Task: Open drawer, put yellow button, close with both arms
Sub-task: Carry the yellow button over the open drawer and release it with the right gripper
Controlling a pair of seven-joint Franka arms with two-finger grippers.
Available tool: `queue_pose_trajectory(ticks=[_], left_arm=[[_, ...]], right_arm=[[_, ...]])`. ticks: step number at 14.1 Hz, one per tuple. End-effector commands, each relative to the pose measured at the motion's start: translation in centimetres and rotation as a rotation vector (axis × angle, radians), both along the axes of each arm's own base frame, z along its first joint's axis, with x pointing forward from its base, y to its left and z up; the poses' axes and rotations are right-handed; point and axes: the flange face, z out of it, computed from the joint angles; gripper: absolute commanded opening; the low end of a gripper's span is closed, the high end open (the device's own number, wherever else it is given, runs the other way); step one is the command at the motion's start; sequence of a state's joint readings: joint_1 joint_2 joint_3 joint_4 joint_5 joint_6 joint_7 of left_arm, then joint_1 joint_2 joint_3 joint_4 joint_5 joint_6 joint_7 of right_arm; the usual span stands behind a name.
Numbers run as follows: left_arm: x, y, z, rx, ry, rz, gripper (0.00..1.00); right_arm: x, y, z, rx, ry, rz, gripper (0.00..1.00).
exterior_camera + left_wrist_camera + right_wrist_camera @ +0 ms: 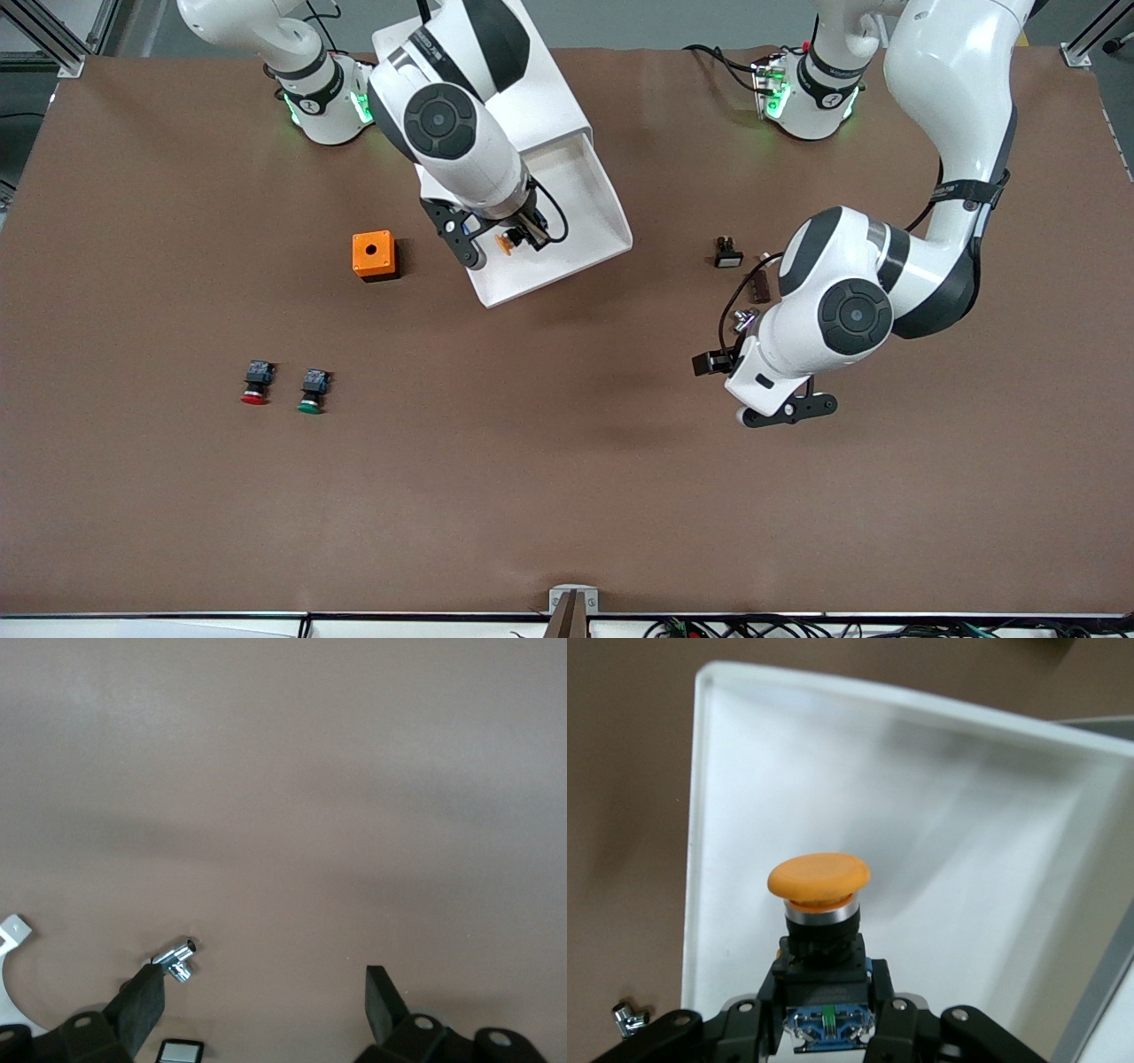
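Observation:
The yellow button (508,242) hangs over the open white drawer (580,190), with my right gripper (523,235) shut on its black and blue body. In the right wrist view the orange-yellow cap (819,877) points down into the drawer tray (966,859), and the right gripper (825,997) clamps the body from both sides. My left gripper (791,409) hovers open over bare table toward the left arm's end. The left wrist view shows the left gripper (263,1005) with nothing between its fingers.
An orange box (374,255) sits beside the drawer. A red-capped button (254,384) and a green-capped button (312,392) lie nearer the front camera. Near the left arm lie a white-capped switch (727,253), a brown part (760,285) and a metal fitting (177,958).

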State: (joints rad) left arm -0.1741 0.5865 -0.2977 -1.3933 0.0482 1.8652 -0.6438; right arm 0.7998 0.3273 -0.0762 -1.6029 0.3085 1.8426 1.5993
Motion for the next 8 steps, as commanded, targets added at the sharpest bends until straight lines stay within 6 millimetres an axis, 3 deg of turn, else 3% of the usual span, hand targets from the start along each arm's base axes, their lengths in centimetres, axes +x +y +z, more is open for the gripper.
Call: queue_pose_trajectory(ticks=[1,4,6,8], left_arm=[[-1.2,-2.2,0.8,0.048,-0.027,0.036,1.00],[-2.1,-4.7,0.5,0.036,-0.058,0.037,1.00],[-3.3,-7.1,0.3,0.027,-0.073,0.038,1.00],[-4.0,-8.4,-0.5,0.021,-0.081,0.062,1.00]], right_arm=[[-0.4,0.7,-1.0,-0.004,0.016,-0.007,0.29],[-0.8,1.2,-1.8,-0.015,0.027,0.003,0.33],[-1.1,1.5,-1.7,-0.018,0.026,0.013,0.57],[-0.8,1.3,-1.2,-0.013,0.019,0.011,1.00]])
